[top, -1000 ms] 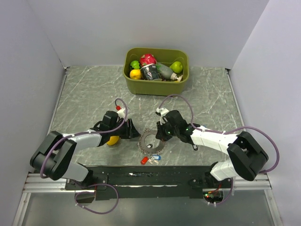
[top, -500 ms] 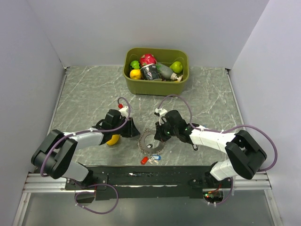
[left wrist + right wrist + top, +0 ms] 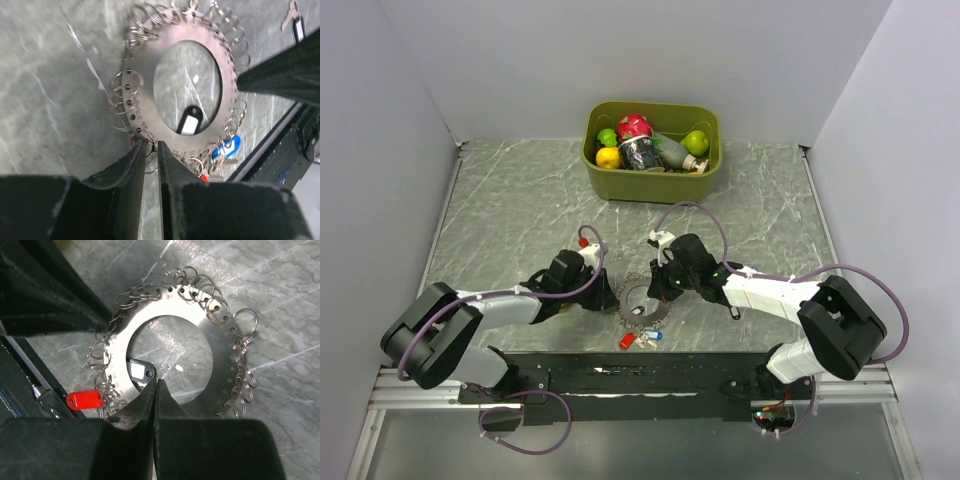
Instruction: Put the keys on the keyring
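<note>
Two grippers meet at keyring (image 3: 642,300), flat on table (image 3: 500,210) near front edge, between arms. Left gripper (image 3: 150,145): fingers almost together with thin slit between, tips at keyring's outer rim, small wire loop in slit; pinched or not, cannot tell. Right gripper (image 3: 155,382): fully closed, nothing between fingers, tips at inner edge of hole, just beside black key (image 3: 139,371) lying in hole. Red key (image 3: 85,400) and blue key (image 3: 227,146) at rim on base side, among loops. Bin (image 3: 705,182) of fruit well apart at back.
</note>
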### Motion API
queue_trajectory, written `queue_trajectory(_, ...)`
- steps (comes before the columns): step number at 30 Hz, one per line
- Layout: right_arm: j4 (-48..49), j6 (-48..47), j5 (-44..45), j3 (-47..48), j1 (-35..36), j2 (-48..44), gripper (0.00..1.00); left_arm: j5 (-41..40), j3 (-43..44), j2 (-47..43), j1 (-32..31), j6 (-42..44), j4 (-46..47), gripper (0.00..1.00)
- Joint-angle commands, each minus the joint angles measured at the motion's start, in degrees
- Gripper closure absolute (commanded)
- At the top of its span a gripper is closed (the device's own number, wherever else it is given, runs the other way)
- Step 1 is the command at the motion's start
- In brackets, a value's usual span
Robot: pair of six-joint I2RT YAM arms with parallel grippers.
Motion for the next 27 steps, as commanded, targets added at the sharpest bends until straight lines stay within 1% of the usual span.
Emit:
queue_trajectory(1,2.3,-0.6,-0.7,1.0,0.3,0.7,1.0,-1.4,-1.5,-3.3,-1.5,-1.1,3.5,0.78)
queue_trajectory(4,2.4,-0.7,-1.0,1.3,0.4,1.3,1.0,-1.4,-1.7,-4.8,-1.8,-0.6,3.5,0.77)
queue_trajectory(6,2.5,-0.6,-1.1,1.3,0.3,1.1,1.0,-2.8,-1.3,-6.0,-1.8,-0.3,2.1,0.75)
queue_trajectory(9,2.5,-0.6,-1.1,1.2,0.4,0.2,1.0,-5.7,-0.4,-8.5,-1.7,0.0,0.3,0.66)
queue_trajectory(10,2.5,-0.7,-0.9,1.2,0.4,0.0,1.0,-6.0,0.3,-9.3,-1.5,0.3,-0.5,0.6)
queue_trajectory(12,2.5,-0.8,-0.7,1.0,0.4,-0.5,1.0,-6.1,1.0,-9.5,-1.1,0.5,-1.2,0.57)
queue_trajectory(19,2.2,-1.0,-0.9,0.9,0.4,-0.6,1.0,-6.5,2.9,-5.8,-0.7,2.3,-3.0,0.59)
queue_trajectory(22,2.4,-1.0,-0.9,0.6,0.4,-0.8,1.0,-8.1,2.8,-5.7,-0.7,2.5,-4.2,0.6)
queue_trajectory(27,2.5,-0.9,-1.7,0.8,0.4,-0.2,1.0,-9.4,2.4,-6.6,-0.7,3.1,-4.0,0.59)
